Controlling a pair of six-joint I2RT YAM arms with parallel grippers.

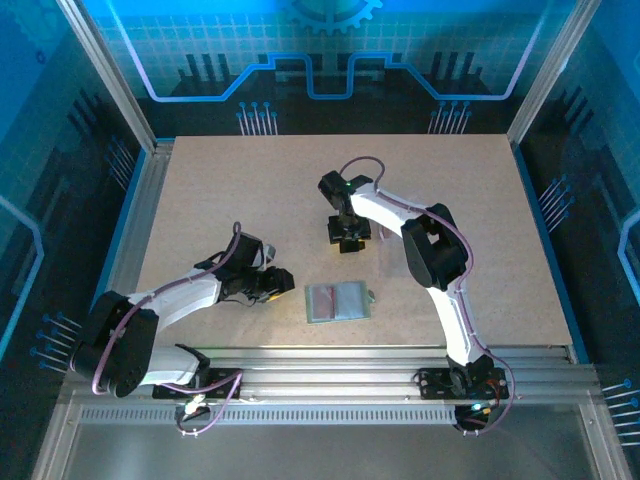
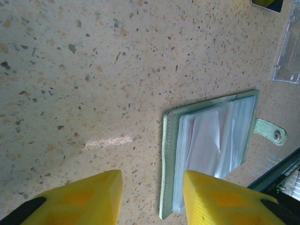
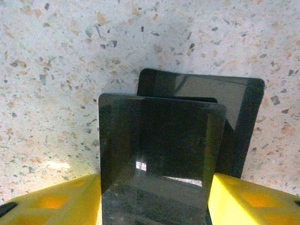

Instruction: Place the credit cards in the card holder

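Note:
The card holder lies open on the table, a pale green cover with clear sleeves and a snap tab. A reddish tint shows through the sleeves; I cannot tell whether it is the red card. My left gripper is open low over the table, and the holder's left edge lies between its yellow fingers. My right gripper is part open low over the table, with a black card between its fingers. A second dark card-shaped rectangle lies flat behind it.
A clear plastic case lies beyond the holder in the left wrist view. Aluminium rails run along the near table edge, just below the holder. Metal frame posts border the speckled tabletop on both sides.

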